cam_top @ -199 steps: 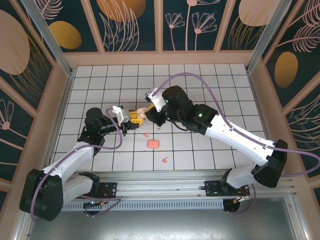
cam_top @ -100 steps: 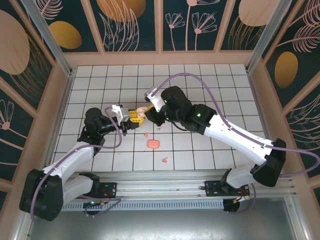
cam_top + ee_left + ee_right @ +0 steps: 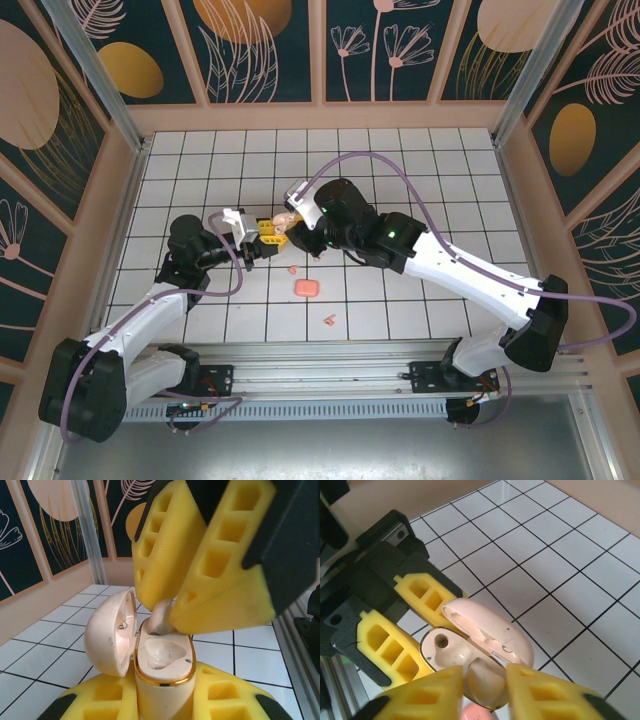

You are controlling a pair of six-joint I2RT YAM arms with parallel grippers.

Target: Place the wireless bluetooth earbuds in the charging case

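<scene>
1. Top external view: over the last second your right claw [image 3: 296, 229] slid a little toward the left of the frame. It ended up tight against the left claw [image 3: 262, 236] at the centre of the tiled table [image 3: 420, 160]. The left arm did not move.
2. The left claw was pressed together on the body of the cream case [image 3: 162, 680]. It held the case upright at the bottom centre of the left wrist view, with the lid [image 3: 112, 632] swung open to the left of the frame.
3. The right claw came down from the top of that view with the cream earbud [image 3: 160, 619] between its yellow pads. The tip of the earbud was at the far socket of the case. In the right wrist view both pads were at the sides of the earbud. I cannot tell whether the claw's pinch on it had begun to slacken.
4. I judge that the earbud had reached its socket but was not clearly seated, as it stood proud of the rim. Letting go too soon could tip it out.
5. The near socket was empty, so you had more to do on this case.
6. The pink case [image 3: 307, 288] lay below centre in the top external view. One pink earbud [image 3: 292, 268] lay just above and left of it. Another pink earbud [image 3: 328, 321] lay lower right, loose on the tiles.
</scene>
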